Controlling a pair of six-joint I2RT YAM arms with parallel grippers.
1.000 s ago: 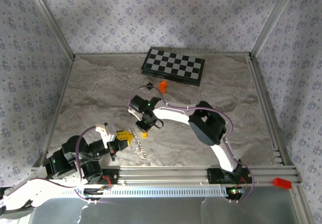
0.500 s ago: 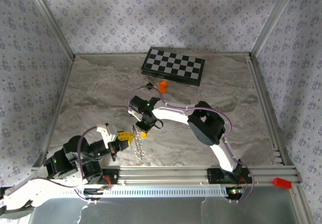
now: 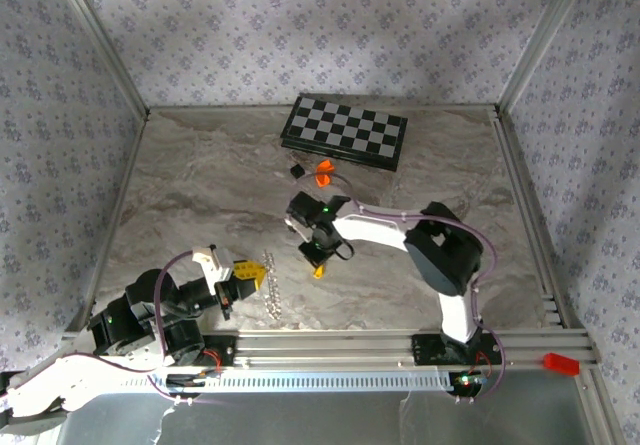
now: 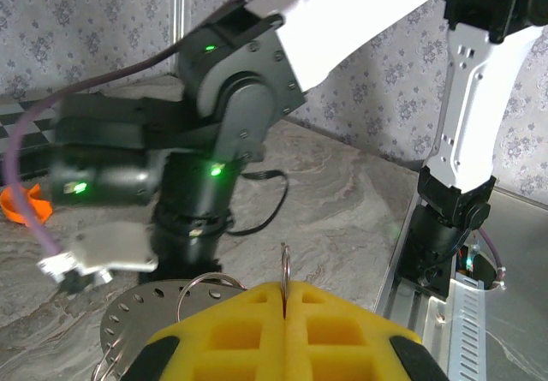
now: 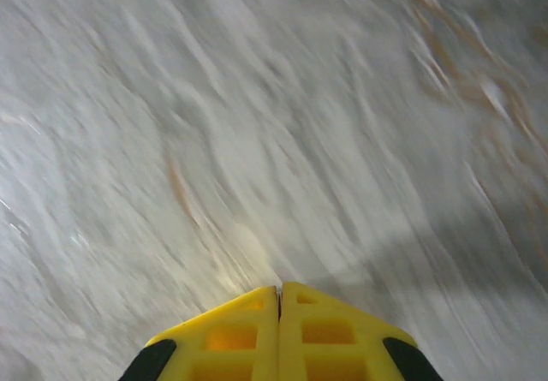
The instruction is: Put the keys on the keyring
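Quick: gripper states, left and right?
Left gripper: closed on the keyring.
Right gripper: closed, nothing visible between its pads.

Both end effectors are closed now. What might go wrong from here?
The left end effector pinches only a thin edge of the keyring, so the ring may twist or slip out once pushed. The right end effector is shut with nothing visible in its grip. It may be empty, so check before threading.

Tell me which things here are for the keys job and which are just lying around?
For the job: flat round silvery metal keyring plate, pinched in the left gripper.
Lying about: black-and-white chessboard, bright orange curved piece, small black cube.
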